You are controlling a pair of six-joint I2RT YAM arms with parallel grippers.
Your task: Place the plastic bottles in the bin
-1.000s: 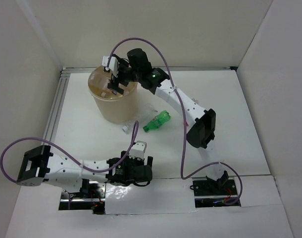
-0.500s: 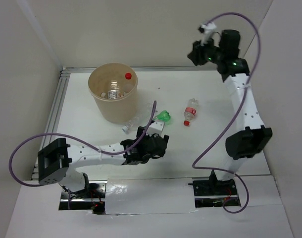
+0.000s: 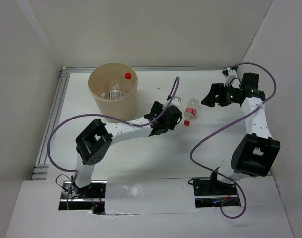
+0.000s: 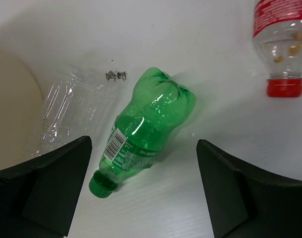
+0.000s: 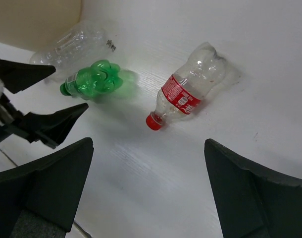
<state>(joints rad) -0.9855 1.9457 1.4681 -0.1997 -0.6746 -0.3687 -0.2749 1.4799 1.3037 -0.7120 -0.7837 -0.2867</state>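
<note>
The white table (image 3: 215, 144) carries everything. At its far left stands the tan bin (image 3: 113, 94), upright, with several clear bottles (image 3: 115, 90) lying in the bottom, one showing a red cap (image 3: 127, 76).

The left arm (image 3: 124, 131) stretches out from its base toward the middle of the table, just right of the bin. Its claw (image 4: 143, 144) hangs above the table with the jaws spread wide and nothing in them; the green bottle (image 4: 146, 131) lies on its side in the gap below, touching neither finger. The right arm (image 3: 255, 124) bends up along the right side of the table. Its claw (image 5: 147, 144) is also wide and empty, held above the table and facing left toward the loose bottles.

Three bottles lie outside the bin. A crushed clear bottle (image 4: 67, 106) lies just beside the bin wall, with the green one next to it on the side away from the bin. A bottle with a red label (image 5: 188, 91) and red cap lies apart to the right, between the two claws.
</note>
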